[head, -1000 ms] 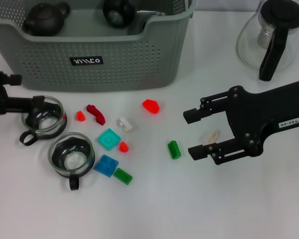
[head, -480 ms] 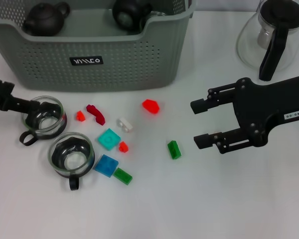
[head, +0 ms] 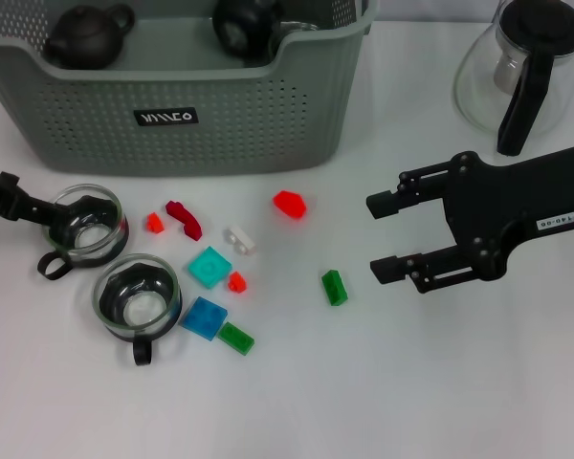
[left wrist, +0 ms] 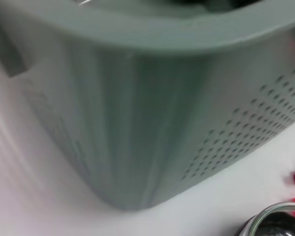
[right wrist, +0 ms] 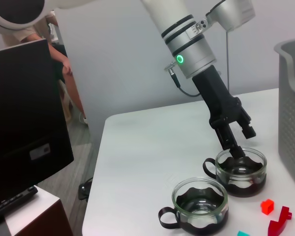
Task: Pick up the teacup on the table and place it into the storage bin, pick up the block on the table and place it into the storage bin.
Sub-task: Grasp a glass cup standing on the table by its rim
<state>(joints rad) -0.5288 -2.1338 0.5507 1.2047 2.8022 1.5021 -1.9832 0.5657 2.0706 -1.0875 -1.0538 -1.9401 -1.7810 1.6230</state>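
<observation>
Two glass teacups stand on the white table in front of the storage bin, a grey-green plastic basket with perforated walls and a small black label with white lettering. Each cup is clear glass with a black lower band and a black loop handle. The farther teacup sits near the bin's front wall; the nearer teacup stands just beside it, closer to the robot.

The left gripper reaches in from the table's left edge, its fingers open astride the rim of the farther teacup, one finger dipping inside the glass; the right wrist view shows the same pose.

Small blocks lie scattered to the right of the cups: red, dark red, white, teal, blue and green pieces. A green block lies just left of the right gripper, which hovers above the table with its jaws released and wide apart, holding nothing.
</observation>
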